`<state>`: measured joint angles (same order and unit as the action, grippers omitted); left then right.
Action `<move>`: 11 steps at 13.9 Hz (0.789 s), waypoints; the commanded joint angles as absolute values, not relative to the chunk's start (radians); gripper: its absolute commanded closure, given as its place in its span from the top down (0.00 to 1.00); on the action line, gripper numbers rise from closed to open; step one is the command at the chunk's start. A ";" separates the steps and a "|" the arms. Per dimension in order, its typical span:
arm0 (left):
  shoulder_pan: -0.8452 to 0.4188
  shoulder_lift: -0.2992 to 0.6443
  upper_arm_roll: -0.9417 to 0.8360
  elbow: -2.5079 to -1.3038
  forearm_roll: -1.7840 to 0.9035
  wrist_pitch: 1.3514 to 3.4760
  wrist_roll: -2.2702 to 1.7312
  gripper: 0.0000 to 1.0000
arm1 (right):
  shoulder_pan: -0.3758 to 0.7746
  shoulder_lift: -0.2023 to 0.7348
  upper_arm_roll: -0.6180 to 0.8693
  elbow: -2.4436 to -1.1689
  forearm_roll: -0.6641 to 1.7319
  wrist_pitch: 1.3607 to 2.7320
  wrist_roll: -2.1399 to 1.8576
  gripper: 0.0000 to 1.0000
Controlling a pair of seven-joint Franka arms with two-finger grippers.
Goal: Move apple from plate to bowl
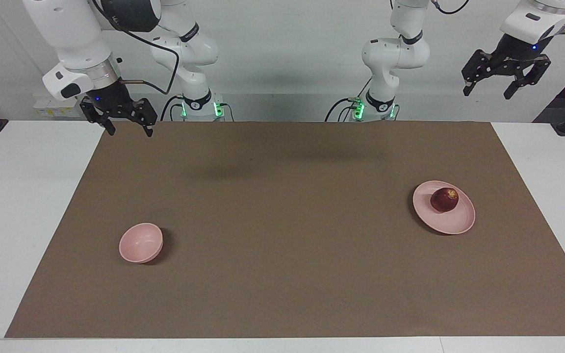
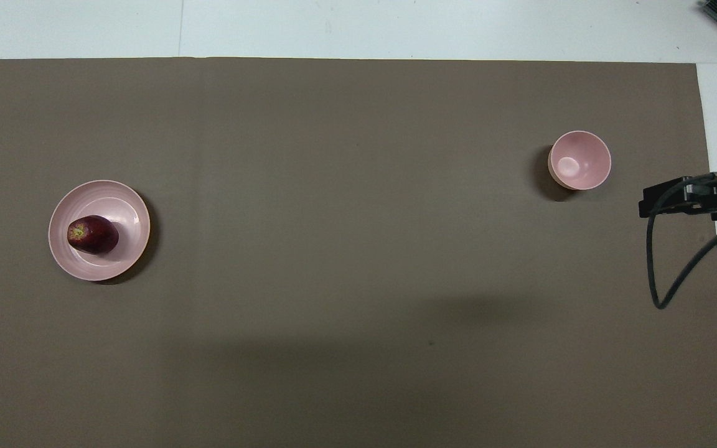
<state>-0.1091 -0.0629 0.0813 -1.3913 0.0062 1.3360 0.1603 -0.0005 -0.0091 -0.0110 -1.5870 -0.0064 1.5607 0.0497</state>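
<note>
The dark red apple (image 1: 444,199) with a yellowish patch lies on the wide pale pink plate (image 1: 455,224), toward the left arm's end of the table. It also shows in the overhead view (image 2: 93,234), on the plate (image 2: 129,210). The small, deep pink bowl (image 1: 140,242) stands empty toward the right arm's end; it also shows in the overhead view (image 2: 579,160). My left gripper (image 1: 488,91) is open and empty, raised high above the table's left-arm end, well apart from the plate. My right gripper (image 1: 129,130) is open and empty, over the mat's side edge near the bowl.
A brown mat (image 1: 282,220) covers most of the white table (image 1: 27,196). In the overhead view, a black part of the right arm with a looping cable (image 2: 688,196) sticks in beside the bowl.
</note>
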 commanded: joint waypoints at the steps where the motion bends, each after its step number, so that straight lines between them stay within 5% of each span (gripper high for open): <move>1: -0.103 -0.063 0.077 -1.379 0.005 1.331 0.150 1.00 | 0.000 -0.035 -0.005 -1.618 0.015 1.565 0.041 1.00; 11: -0.120 -0.067 0.060 -1.385 -0.006 1.333 0.152 1.00 | -0.002 -0.025 0.000 -1.608 0.014 1.575 0.028 1.00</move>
<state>-0.1098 -0.0630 0.0745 -1.3913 0.0045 1.3357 0.1596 0.0062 -0.0091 -0.0054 -1.5879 -0.0064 1.5608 0.0497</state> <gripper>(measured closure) 0.000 0.000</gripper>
